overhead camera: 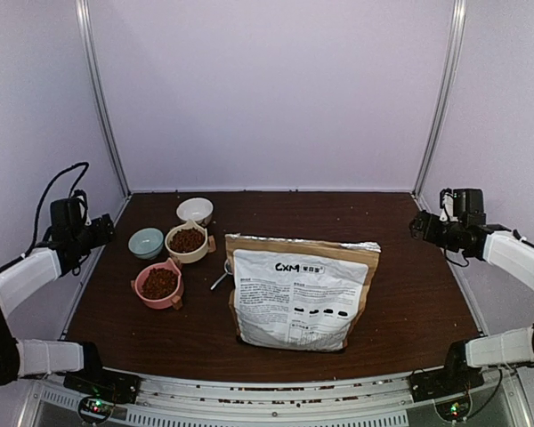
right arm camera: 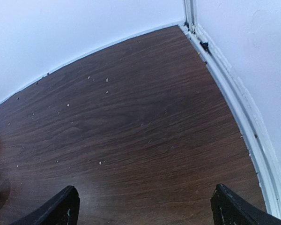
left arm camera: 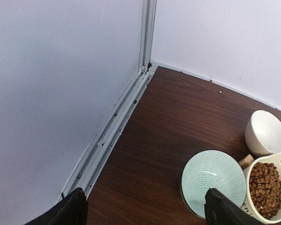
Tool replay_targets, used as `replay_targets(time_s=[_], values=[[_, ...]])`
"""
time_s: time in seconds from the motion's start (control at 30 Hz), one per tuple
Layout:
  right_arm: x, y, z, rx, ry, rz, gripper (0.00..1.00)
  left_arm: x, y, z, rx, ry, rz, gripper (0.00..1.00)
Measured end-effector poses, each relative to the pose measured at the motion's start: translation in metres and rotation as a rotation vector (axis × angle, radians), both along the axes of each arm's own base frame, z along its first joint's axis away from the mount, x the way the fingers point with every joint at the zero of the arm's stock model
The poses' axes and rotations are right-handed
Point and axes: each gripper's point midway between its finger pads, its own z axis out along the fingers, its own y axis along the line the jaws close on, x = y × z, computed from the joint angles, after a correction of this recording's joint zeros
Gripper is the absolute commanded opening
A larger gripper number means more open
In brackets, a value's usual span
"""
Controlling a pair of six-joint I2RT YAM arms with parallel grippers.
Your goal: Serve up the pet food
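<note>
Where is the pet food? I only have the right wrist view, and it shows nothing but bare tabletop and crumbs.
Observer: On the table's left half, pet food sits in a cream bowl.
Operator: Is any other bowl filled?
Observer: Yes, a pink bowl, nearer the arms, also holds pet food.
Operator: Are any bowls empty?
Observer: A teal bowl and a white bowl are both empty.
</note>
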Motion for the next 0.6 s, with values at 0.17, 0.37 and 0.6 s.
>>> replay_targets(time_s=[0.17,0.37,0.6], values=[[-0.014,-0.017,-0.003,-0.084,-0.165,-0.047,1.00,-0.016,0.012,-0.036,0.101,-0.053,0.049,0.90],[-0.016,-0.025,-0.017,-0.156,-0.313,-0.067,1.00,0.000,0.012,-0.055,0.173,-0.036,0.013,0.89],[0.000,-0.028,-0.011,-0.194,-0.409,-0.070,1.00,0.025,0.004,-0.025,0.273,-0.135,-0.026,0.90]])
